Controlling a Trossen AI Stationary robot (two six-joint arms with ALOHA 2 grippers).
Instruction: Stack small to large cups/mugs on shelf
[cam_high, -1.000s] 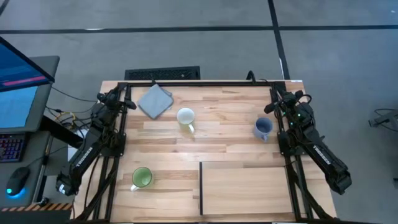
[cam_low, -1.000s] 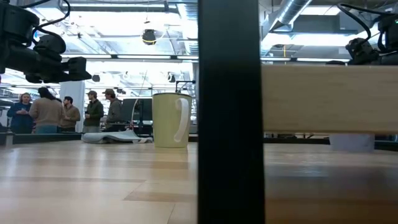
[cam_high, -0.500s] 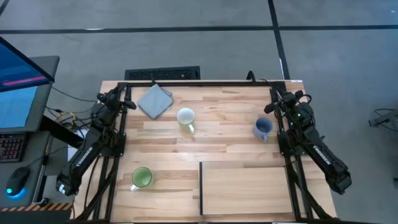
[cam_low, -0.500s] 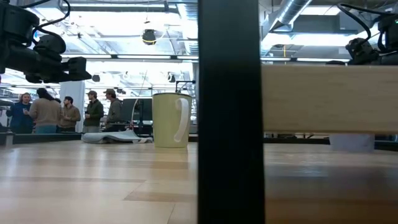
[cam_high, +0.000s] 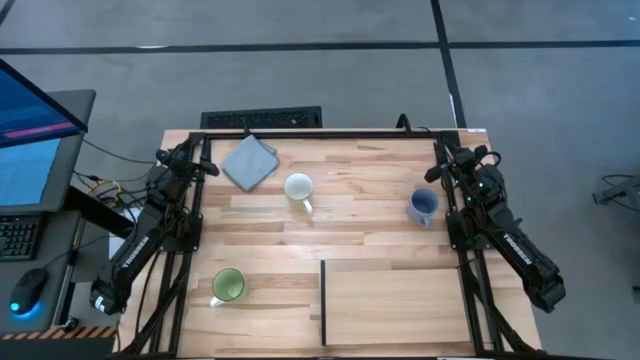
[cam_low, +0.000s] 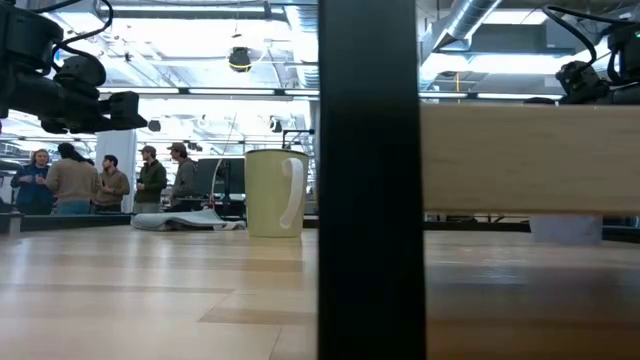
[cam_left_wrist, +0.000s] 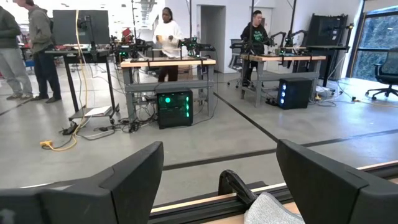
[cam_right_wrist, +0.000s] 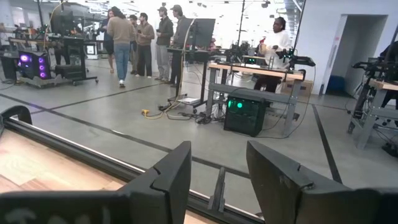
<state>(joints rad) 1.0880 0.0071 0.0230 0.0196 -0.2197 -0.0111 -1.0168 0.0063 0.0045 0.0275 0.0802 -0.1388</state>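
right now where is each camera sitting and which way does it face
High: above the table, looking straight down; both arms, three mugs, shelf.
Low: at tabletop height, looking level across; cream-white mug, arm parts at the upper corners.
Left wrist: faces the room; open left gripper, grey cloth.
Right wrist: faces the room; open right gripper.
Shared: high and low both show the cream-white mug.
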